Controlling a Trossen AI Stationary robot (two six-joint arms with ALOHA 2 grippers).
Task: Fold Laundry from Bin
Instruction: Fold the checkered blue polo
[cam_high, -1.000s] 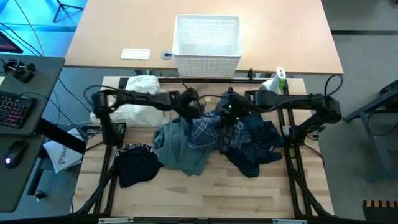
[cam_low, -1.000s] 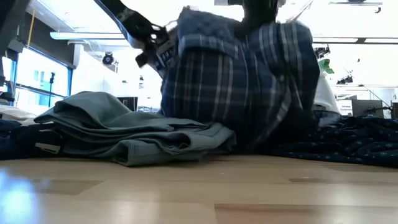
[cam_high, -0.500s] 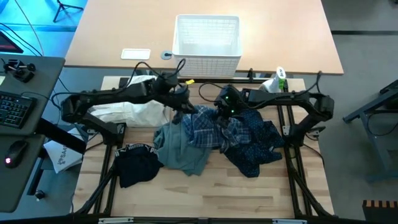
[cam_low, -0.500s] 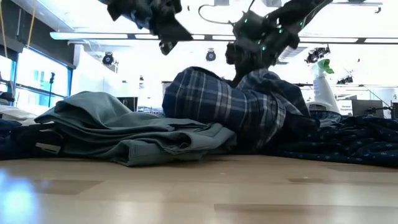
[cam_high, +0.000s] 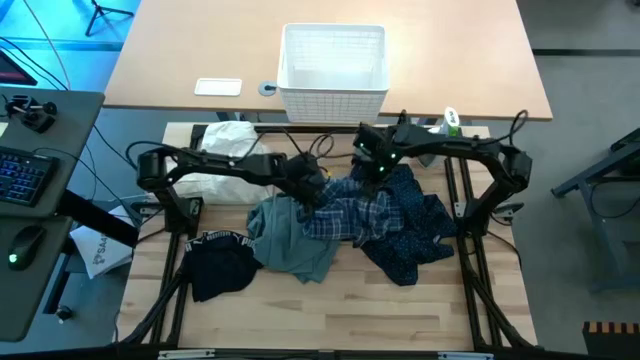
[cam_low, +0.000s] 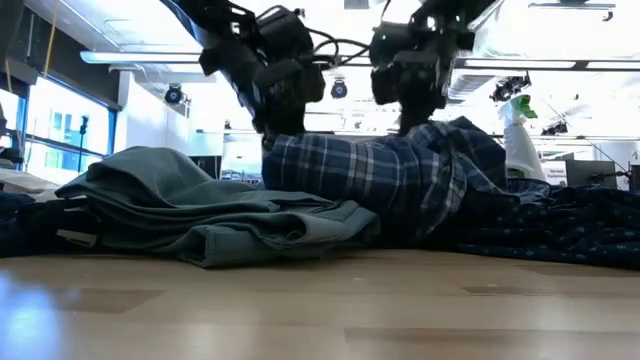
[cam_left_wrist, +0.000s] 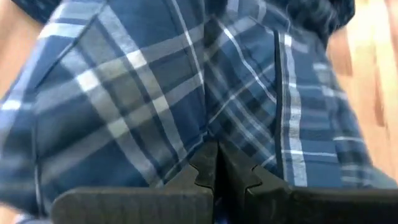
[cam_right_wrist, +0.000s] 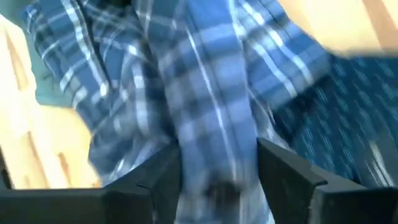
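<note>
The blue-white plaid shirt (cam_high: 345, 212) lies bunched at the centre of the high view, its long axis running roughly left to right across the wooden counter (cam_high: 330, 310). It rests partly on the grey-green top (cam_high: 285, 240) to its lower left and on the navy dotted trousers (cam_high: 415, 235) to its right. Both arms meet over it from opposite ends.

The left tool (cam_high: 308, 190) sits at the shirt's left end. Its fingers (cam_left_wrist: 202, 171) are pressed together, with plaid cloth right against the tips; whether a fold is pinched between them is hard to tell.

The right tool (cam_high: 378, 170) hangs above the shirt's upper right corner. Its fingers (cam_right_wrist: 283, 165) stand apart with plaid cloth showing between them, and they do not appear to grip it.

So the shirt lies below and between the two tools, the left one touching it and the right one just above. Any spreading pull would probably run along that left-to-right axis.

The bin (cam_high: 334, 62) stands on the far table at the top centre of the frame, and looks to hold nothing. All the laundry is out on the counter: the white cloth (cam_high: 222, 160) at centre left and the black piece (cam_high: 220, 265) at lower left, both apart from the shirt.
</note>
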